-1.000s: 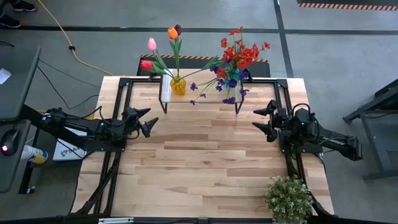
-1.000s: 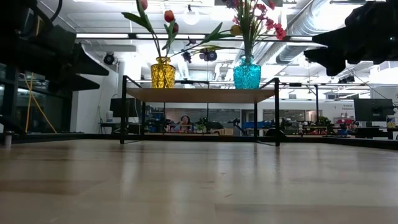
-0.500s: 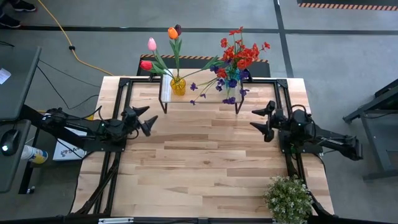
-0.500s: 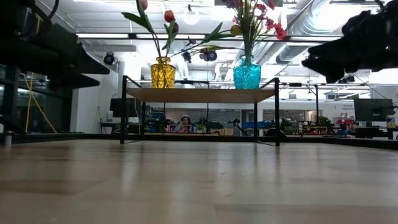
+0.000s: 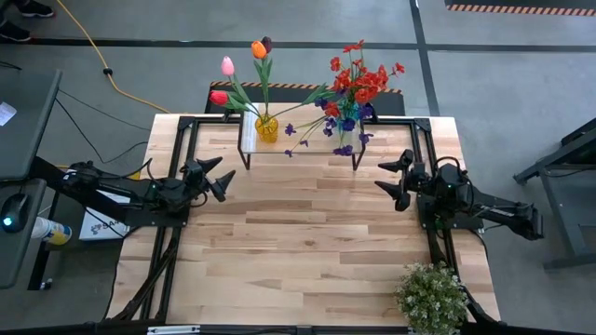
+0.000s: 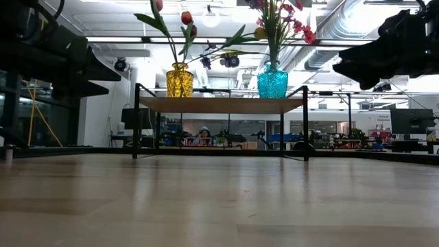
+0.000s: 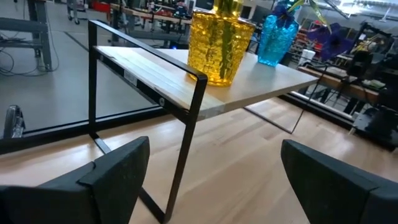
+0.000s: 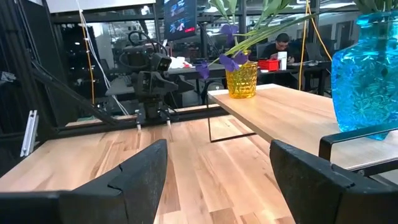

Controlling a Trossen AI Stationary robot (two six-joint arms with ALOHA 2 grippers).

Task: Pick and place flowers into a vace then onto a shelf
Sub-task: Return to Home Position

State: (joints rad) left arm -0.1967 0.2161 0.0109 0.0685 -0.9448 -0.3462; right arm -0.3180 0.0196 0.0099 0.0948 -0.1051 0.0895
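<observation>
The shelf (image 5: 300,149) stands at the table's far middle on thin black legs. A yellow vase (image 5: 266,127) with pink, red, orange and dark tulips (image 5: 244,67) stands on its left end, a blue vase (image 6: 272,81) with red and purple sprays (image 5: 358,82) on its right end. My left gripper (image 5: 219,177) is open and empty, near the shelf's left end, above the table. My right gripper (image 5: 395,178) is open and empty, near the shelf's right end. Both vases show in the left wrist view (image 7: 221,43) and the right wrist view (image 8: 367,87).
A bushy green potted plant (image 5: 431,298) stands at the table's near right corner. Black frame rails (image 5: 177,140) run along the table's left, right and far edges. The wide wooden tabletop (image 5: 307,242) lies between the arms.
My right gripper has shifted slightly toward the table's left and a little down, staying open. My left gripper has shifted slightly up. The vases and flowers have not moved.
</observation>
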